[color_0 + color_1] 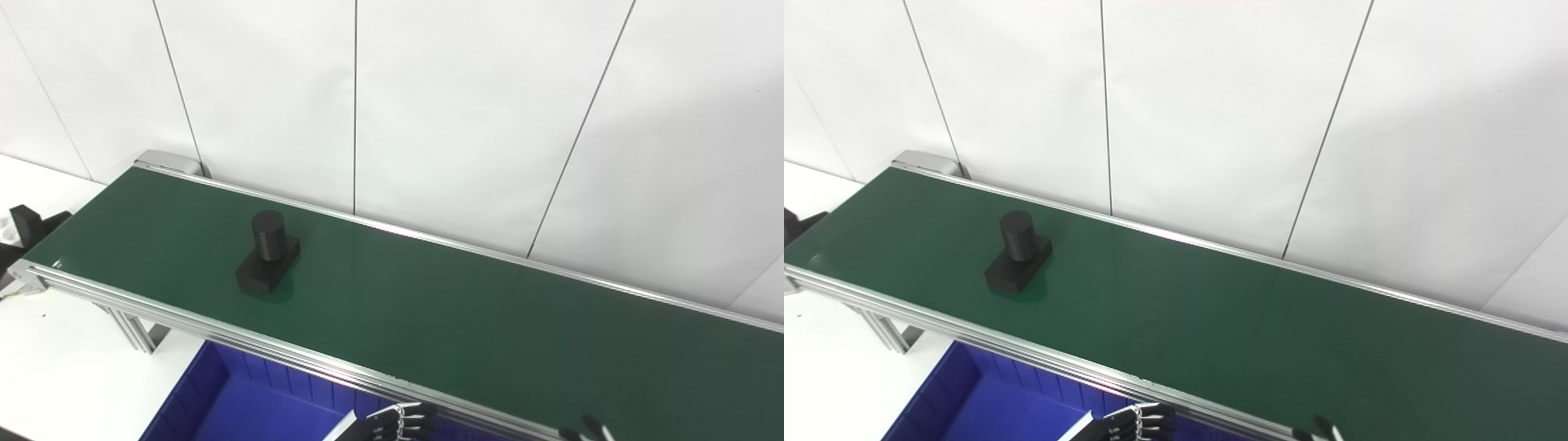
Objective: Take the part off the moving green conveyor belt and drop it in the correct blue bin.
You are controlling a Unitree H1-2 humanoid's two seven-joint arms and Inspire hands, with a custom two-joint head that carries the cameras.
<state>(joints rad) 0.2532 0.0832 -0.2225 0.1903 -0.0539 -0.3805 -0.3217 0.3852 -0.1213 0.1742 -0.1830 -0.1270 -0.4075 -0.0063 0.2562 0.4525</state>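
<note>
Bright, even light fills both views. The belt (429, 306) shows a soft sheen and a faint reflection under the part (267, 254). The rail (294, 358) glints. Shadows are weak; focus is sharp throughout.

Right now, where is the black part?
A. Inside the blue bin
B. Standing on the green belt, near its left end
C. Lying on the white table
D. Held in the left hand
B. The black part stands on the green belt toward its left end, with no hand touching it; the blue bin lies below the belt's near edge.
</note>
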